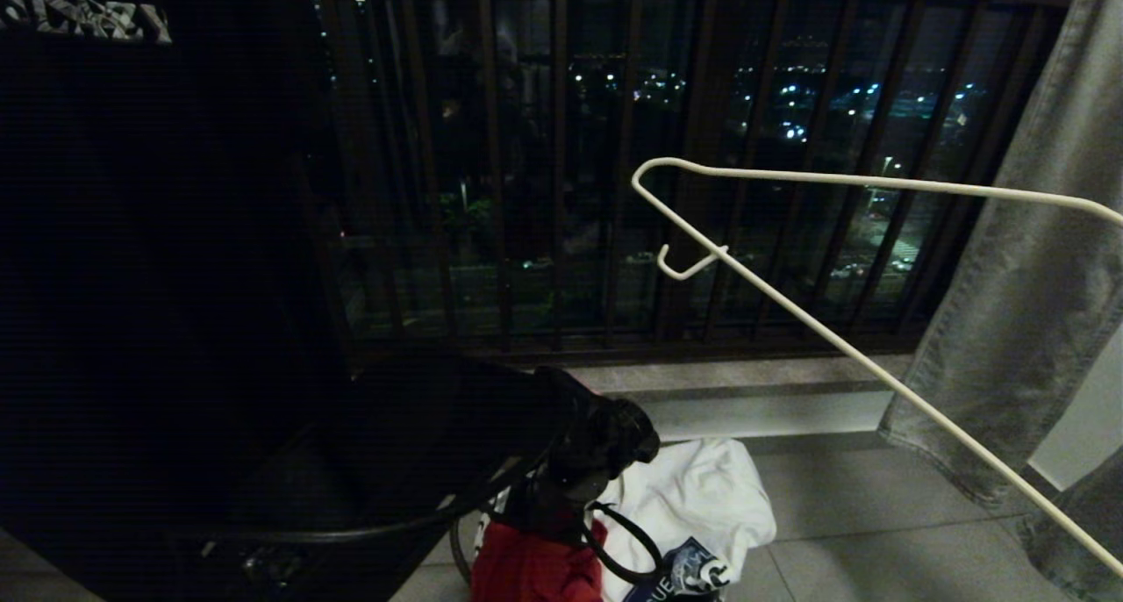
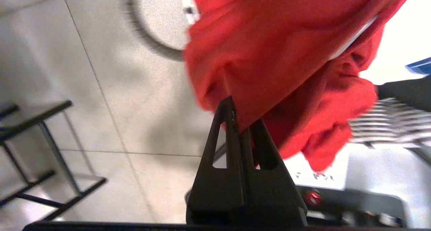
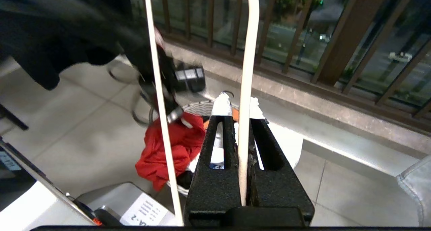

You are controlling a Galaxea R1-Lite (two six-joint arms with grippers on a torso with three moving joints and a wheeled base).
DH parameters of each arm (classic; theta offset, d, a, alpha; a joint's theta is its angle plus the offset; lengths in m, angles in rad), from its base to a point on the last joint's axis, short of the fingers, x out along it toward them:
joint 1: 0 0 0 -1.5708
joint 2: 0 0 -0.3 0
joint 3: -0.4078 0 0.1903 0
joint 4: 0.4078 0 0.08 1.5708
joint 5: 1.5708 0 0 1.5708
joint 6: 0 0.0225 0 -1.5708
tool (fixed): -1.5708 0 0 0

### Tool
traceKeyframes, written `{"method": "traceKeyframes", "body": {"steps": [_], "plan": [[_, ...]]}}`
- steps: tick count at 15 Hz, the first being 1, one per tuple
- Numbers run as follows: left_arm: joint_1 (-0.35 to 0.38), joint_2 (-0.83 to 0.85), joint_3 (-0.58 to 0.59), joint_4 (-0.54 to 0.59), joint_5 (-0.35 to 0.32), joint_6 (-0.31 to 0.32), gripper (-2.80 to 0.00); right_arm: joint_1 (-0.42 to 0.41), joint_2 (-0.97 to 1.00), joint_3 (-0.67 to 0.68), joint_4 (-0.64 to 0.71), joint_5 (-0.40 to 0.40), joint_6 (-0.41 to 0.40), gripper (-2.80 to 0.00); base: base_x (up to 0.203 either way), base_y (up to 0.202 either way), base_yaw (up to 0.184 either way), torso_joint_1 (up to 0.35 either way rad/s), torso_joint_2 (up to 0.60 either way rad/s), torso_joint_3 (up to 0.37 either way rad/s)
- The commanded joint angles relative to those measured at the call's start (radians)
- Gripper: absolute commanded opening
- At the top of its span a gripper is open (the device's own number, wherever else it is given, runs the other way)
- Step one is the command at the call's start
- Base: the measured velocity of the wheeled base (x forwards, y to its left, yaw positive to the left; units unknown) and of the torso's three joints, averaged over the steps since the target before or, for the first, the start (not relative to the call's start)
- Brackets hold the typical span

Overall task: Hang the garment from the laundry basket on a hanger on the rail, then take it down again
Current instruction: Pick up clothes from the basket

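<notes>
The red garment [image 2: 276, 56] is pinched between the closed jaws of the left gripper [image 2: 240, 118] just above the laundry basket [image 3: 197, 107] at 6 o'clock in the head view, while the white hanger [image 3: 247, 72] is clamped by the right gripper [image 3: 239, 120] toward 3 o'clock
</notes>
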Motion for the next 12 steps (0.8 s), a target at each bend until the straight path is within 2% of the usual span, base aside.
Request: {"method": "traceKeyframes", "body": {"steps": [1,4,8,12], "plan": [[0.004,-0.155,0.087,0.008,0.003,-0.032,-2.8,0.0,0.085,-0.008,0.0,0.001,0.002,-2.8,0.0,0.0,0.0,0.0,0.0,0.0],[0.019,-0.26,0.214,0.006,0.022,-0.092,-2.8,0.0,0.171,-0.016,-0.002,0.002,0.007,-2.8,0.0,0.0,0.0,0.0,0.0,0.0],[0.027,-0.412,0.281,0.001,-0.004,-0.091,-2.8,-0.016,0.279,-0.018,-0.001,0.005,0.01,-2.8,0.0,0.0,0.0,0.0,0.0,0.0],[0.059,-0.459,0.277,0.001,-0.013,-0.048,-2.8,-0.153,0.377,-0.03,0.001,0.049,0.004,-2.8,0.0,0.0,0.0,0.0,0.0,0.0]]}}
